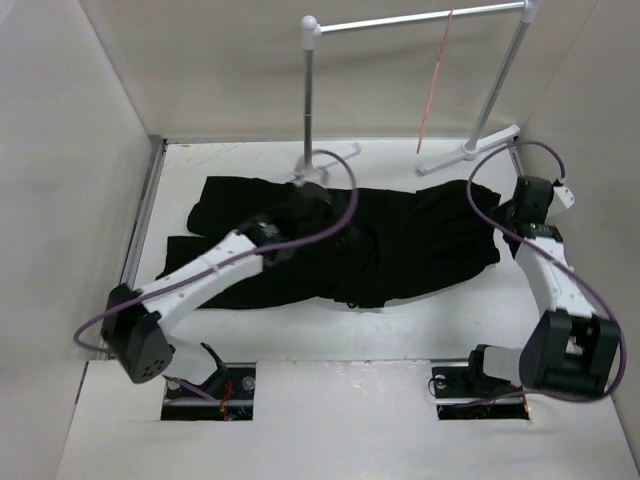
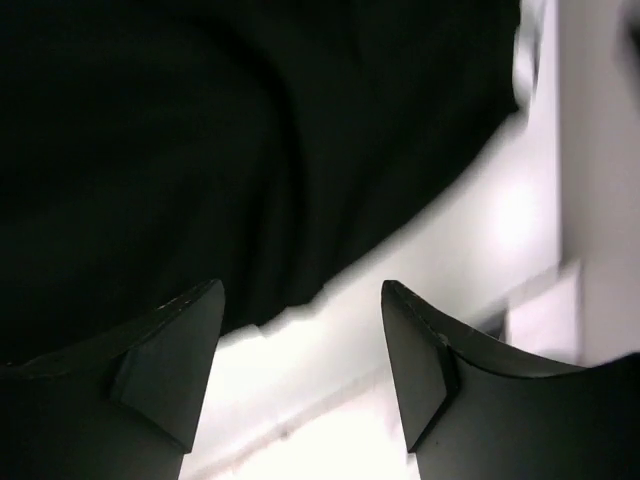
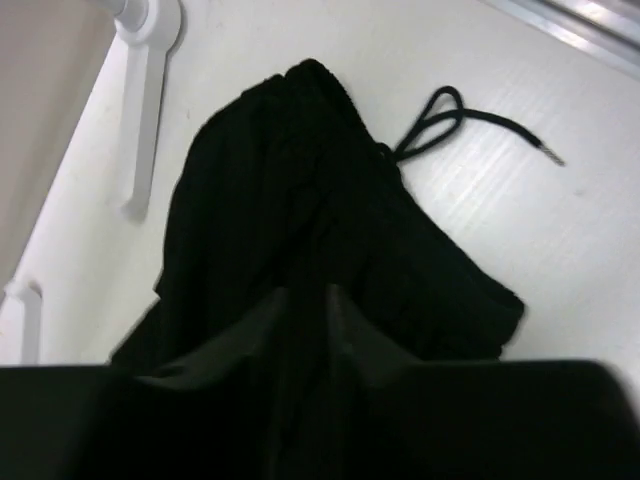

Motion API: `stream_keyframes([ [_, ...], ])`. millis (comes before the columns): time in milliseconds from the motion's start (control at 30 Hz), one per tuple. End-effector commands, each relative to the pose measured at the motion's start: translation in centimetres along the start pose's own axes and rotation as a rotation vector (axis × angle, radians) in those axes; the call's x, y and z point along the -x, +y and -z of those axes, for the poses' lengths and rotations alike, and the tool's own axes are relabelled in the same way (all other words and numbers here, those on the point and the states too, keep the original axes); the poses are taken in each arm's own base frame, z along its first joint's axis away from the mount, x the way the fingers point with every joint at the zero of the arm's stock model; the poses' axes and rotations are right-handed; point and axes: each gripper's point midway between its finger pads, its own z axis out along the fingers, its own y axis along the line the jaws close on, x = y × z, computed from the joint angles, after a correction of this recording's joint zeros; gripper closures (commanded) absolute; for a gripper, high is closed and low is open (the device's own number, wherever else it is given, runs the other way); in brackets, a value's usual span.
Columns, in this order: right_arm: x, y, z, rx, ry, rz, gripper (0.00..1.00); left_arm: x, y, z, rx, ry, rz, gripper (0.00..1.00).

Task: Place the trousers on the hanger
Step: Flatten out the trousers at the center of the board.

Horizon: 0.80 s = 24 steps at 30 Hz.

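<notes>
Trousers [image 1: 420, 235] lie flat across the table [image 1: 330, 345], right end near your right gripper [image 3: 303, 300]. The left gripper [image 2: 300, 292] hovers spread over their middle. You're at the grasping stage: next, grasp the left end with the left gripper.

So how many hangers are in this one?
1. A single pink-red hanger hangs from the garment rail at the back right, seen edge-on; none visible elsewhere, though the trousers could hide one.

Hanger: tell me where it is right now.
In the top view, the hanger hangs from the rail at the back right, beyond the trousers spread out below.
</notes>
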Motion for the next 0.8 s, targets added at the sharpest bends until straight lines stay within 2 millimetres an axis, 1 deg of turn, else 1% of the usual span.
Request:
stream_keyframes([
  [0,-3.5,-5.1,1.5,-0.115,0.04,0.008,0.77,6.3,8.9,1.0,0.188,-0.161,0.185,0.38],
  [33,-5.0,-6.1,1.5,-0.125,0.077,0.013,0.76,7.8,11.7,0.9,0.24,-0.197,0.23,0.38],
  [67,-6.2,-6.9,1.5,-0.127,0.111,0.011,0.73,9.0,14.5,0.9,0.291,-0.224,0.28,0.38],
  [100,-7.0,-7.5,1.5,-0.132,0.134,0.011,0.67,10.3,16.9,0.9,0.326,-0.253,0.324,0.38],
  [133,-7.5,-8.1,1.5,-0.141,0.148,0.014,0.59,11.5,19.5,0.9,0.368,-0.284,0.362,0.38],
  [167,-8.1,-8.4,1.5,-0.14,0.169,0.016,0.46,12.6,22.1,1.1,0.412,-0.319,0.405,0.38],
  [200,-8.6,-8.6,1.4,-0.139,0.185,0.022,0.38,13.6,24.6,1.1,0.445,-0.346,0.45,0.38],
  [267,-9.3,-8.8,1.1,-0.139,0.205,0.03,0.33,15.1,29.5,1.3,0.514,-0.387,0.534,0.39],
  [300,-9.5,-8.8,0.7,-0.134,0.212,0.034,0.32,15.7,31.5,1.4,0.539,-0.398,0.577,0.39],
  [333,-10.2,-8.7,0.4,-0.133,0.242,0.037,0.32,16.2,33.1,1.0,0.556,-0.401,0.606,0.39],
  [433,-11.4,-8.7,-0.8,-0.141,0.296,0.013,0.37,16.8,37.3,-0.2,0.614,-0.393,0.687,0.4],
  [500,-11.6,-8.6,-1.6,-0.15,0.297,-0.005,0.46,16.6,39.8,-1.2,0.654,-0.373,0.729,0.41],
  [533,-11.8,-8.7,-2.0,-0.157,0.301,-0.009,0.52,16.7,40.9,-1.6,0.666,-0.364,0.748,0.41],
  [600,-11.9,-8.9,-2.2,-0.179,0.31,-0.025,0.71,16.3,43.2,-2.0,0.699,-0.35,0.778,0.41],
  [633,-11.8,-9.1,-2.0,-0.191,0.303,-0.041,0.78,16.1,44.5,-2.1,0.721,-0.347,0.795,0.41],
  [667,-11.5,-9.3,-1.5,-0.198,0.291,-0.059,0.83,15.7,45.8,-1.9,0.742,-0.342,0.821,0.41],
  [767,-10.3,-10.1,0.7,-0.218,0.232,-0.098,0.89,15.5,49.2,-0.8,0.803,-0.357,0.873,0.41],
])
